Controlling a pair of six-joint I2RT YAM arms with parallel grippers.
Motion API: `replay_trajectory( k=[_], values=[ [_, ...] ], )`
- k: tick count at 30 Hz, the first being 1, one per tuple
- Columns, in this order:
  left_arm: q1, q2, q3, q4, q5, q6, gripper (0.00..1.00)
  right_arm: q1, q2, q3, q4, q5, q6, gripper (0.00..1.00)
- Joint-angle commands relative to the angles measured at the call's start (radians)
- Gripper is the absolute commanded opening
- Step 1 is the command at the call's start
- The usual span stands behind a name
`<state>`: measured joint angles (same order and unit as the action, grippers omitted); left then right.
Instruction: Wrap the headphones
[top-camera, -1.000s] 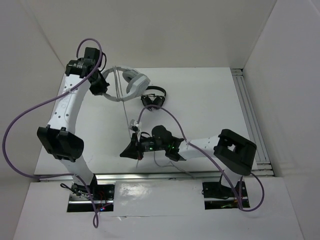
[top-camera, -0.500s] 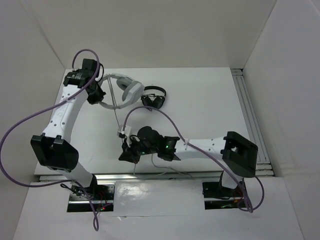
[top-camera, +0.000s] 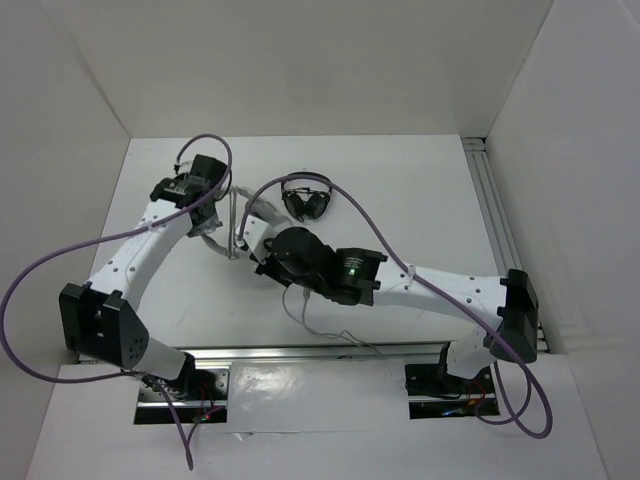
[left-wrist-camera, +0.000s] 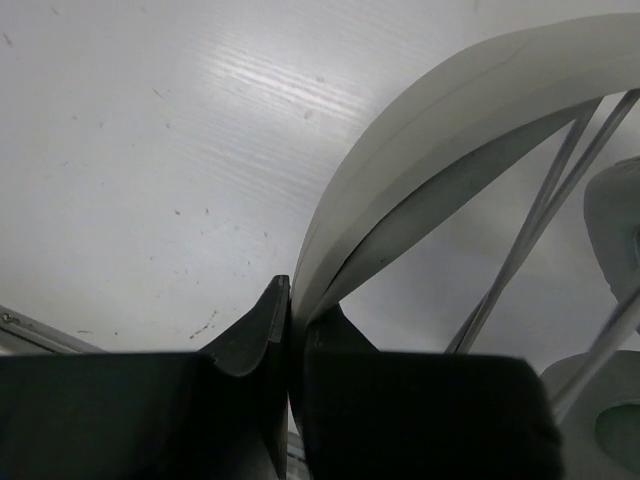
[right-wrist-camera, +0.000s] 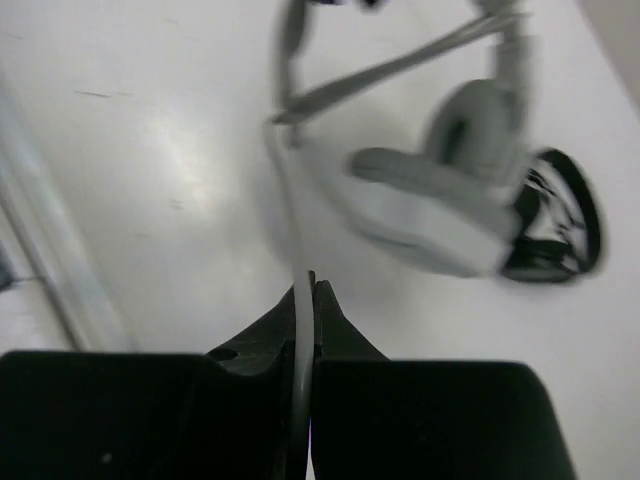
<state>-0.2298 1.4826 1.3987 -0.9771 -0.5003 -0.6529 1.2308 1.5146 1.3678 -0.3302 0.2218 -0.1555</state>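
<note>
While the left gripper (left-wrist-camera: 289, 300) is pinched tight on the wide headband of the large white and light-grey over-ear headphones (left-wrist-camera: 450, 110), the right gripper (right-wrist-camera: 306, 290) is clamped on their thin grey cable (right-wrist-camera: 293, 210); both arms reach inward, wrists close together, beside small black headphones (top-camera: 307, 203) on the white table (top-camera: 430, 220); white walls (top-camera: 330, 60) surround it

From above, both wrists cover parts of the headphones (top-camera: 250, 208); much of the headband, an ear cup and the cable strands show between the wrists. The right wrist view is smeared: the headphones and the black headphones (right-wrist-camera: 555, 225) lack sharp edges, and the cable (right-wrist-camera: 296, 240) vanishes into the right pincer (right-wrist-camera: 305, 285). In the left wrist view the headband (left-wrist-camera: 450, 110) runs off at 2 o'clock.
</note>
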Motion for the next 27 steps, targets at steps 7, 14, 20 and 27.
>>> replay_trajectory(
  k=[7, 14, 20, 27],
  values=[
    [-0.175, -0.303, -0.28, 0.233, 0.072, 0.142, 0.0, -0.134, -0.1, -0.006, 0.143, 0.43, -0.21, 0.06],
    [-0.333, -0.43, -0.3, 0.175, 0.051, 0.18, 0.0, -0.284, -0.088, 0.007, 0.206, 0.335, -0.174, 0.15],
    [-0.408, -0.461, -0.265, 0.088, -0.001, 0.17, 0.0, -0.431, -0.079, 0.059, 0.197, 0.182, -0.139, 0.3],
    [-0.496, -0.479, -0.149, 0.02, -0.021, 0.144, 0.0, -0.468, -0.067, 0.002, 0.209, -0.016, -0.079, 0.17]
  ],
)
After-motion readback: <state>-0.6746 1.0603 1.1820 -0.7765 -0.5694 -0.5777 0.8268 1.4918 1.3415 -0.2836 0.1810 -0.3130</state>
